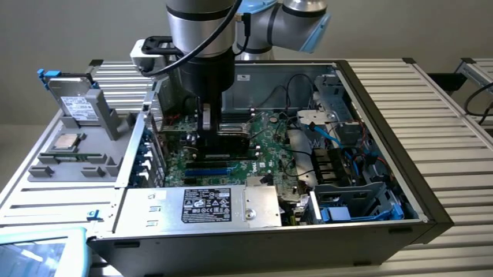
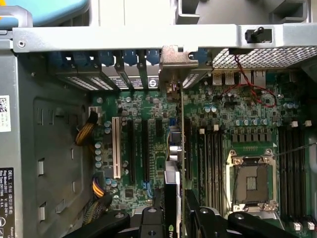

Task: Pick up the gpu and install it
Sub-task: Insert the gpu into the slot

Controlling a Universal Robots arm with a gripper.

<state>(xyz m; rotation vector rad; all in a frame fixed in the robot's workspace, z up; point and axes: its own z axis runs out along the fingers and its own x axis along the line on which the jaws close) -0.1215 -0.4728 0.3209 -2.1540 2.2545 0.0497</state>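
Observation:
The gpu (image 2: 173, 148) stands on edge over the motherboard's (image 2: 148, 144) expansion slots, seen as a thin line running away from the camera. Its silver bracket (image 2: 174, 62) reaches the case's rear slot openings. My gripper (image 2: 173, 215) is shut on the card's near end, with one black finger (image 2: 148, 220) on each side. In the exterior view the gripper (image 1: 206, 130) reaches down into the open computer case, and the gpu's black block (image 1: 227, 144) lies low over the green motherboard (image 1: 266, 144). I cannot tell whether the card is seated in a slot.
An empty CPU socket (image 2: 252, 181) and memory slots lie beside the card. The power supply (image 1: 208, 205) fills the case's near side, with a drive cage (image 1: 358, 205) and cables at the exterior view's right. A grey fixture (image 1: 69, 153) holding a silver drive (image 1: 77, 104) stands outside the case.

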